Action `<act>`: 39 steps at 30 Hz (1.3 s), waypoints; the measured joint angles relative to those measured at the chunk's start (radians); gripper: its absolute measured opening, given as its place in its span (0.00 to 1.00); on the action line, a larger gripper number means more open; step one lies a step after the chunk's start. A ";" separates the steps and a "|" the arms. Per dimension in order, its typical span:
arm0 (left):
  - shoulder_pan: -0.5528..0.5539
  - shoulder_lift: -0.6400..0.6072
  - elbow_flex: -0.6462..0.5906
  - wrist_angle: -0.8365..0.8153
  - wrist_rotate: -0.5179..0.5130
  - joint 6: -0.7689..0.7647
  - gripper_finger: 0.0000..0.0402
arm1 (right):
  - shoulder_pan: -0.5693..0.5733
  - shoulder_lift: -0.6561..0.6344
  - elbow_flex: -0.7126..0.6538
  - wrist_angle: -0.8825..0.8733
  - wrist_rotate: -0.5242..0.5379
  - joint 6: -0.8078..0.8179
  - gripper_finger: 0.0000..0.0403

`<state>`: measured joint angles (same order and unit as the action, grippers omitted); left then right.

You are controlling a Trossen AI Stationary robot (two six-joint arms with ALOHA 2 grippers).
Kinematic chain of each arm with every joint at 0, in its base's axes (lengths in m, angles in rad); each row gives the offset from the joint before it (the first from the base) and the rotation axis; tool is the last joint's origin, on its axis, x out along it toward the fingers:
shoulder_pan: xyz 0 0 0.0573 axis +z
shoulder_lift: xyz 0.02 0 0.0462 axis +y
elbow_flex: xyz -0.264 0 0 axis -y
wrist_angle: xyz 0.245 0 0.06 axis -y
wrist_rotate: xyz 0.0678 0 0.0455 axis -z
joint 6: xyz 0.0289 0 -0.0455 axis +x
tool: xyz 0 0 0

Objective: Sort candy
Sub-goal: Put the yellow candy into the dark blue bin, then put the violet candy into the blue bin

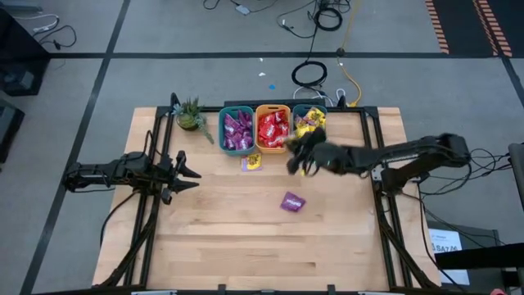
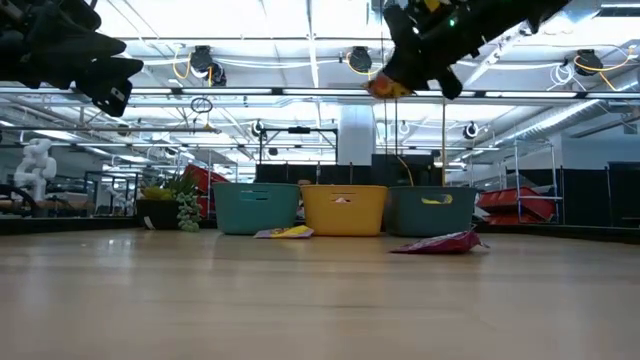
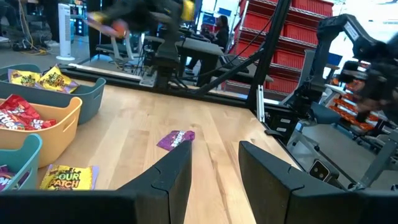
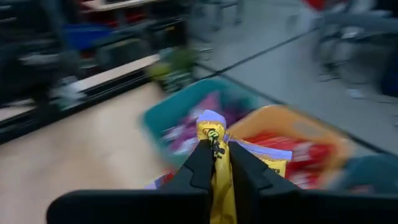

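Bins: teal bin (image 1: 236,129) holds purple packets; orange bin (image 1: 273,127) holds red packets; darker blue-grey bin (image 1: 310,120) holds yellow packets. Loose purple packet (image 1: 293,202) on light wood-grain table (image 1: 246,246). Yellow packet (image 1: 252,161), green lettering, beside the bins. Yellow packet (image 4: 219,163) between black fingers (image 4: 198,167).

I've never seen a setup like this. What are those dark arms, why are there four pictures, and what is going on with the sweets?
Two robot arms work at a wooden table. One picture looks down from above, one looks level across the tabletop, and two come from cameras on the arms' wrists. At the table's far edge stand three bins: purple candy in the left teal bin, red in the orange bin, yellow in the right teal bin. The right gripper is shut on a yellow packet, held in the air. The left gripper waits open at the left side. A purple packet and a yellow one still lie loose.
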<state>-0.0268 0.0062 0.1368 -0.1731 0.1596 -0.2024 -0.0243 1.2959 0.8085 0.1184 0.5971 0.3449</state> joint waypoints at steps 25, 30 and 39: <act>0.000 0.000 0.000 0.000 0.000 0.000 0.35 | -0.368 -0.017 0.000 -0.208 -0.104 0.077 0.70; 0.000 0.000 0.000 0.000 0.000 0.000 0.35 | -0.367 -0.017 0.000 -0.207 -0.102 0.059 0.76; 0.000 0.000 0.000 0.000 0.000 0.000 0.35 | -0.367 -0.045 0.000 -0.203 -0.317 -0.005 0.76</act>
<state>-0.0266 0.0062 0.1368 -0.1734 0.1596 -0.2026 -0.3915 1.2508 0.8089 -0.0841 0.2797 0.3401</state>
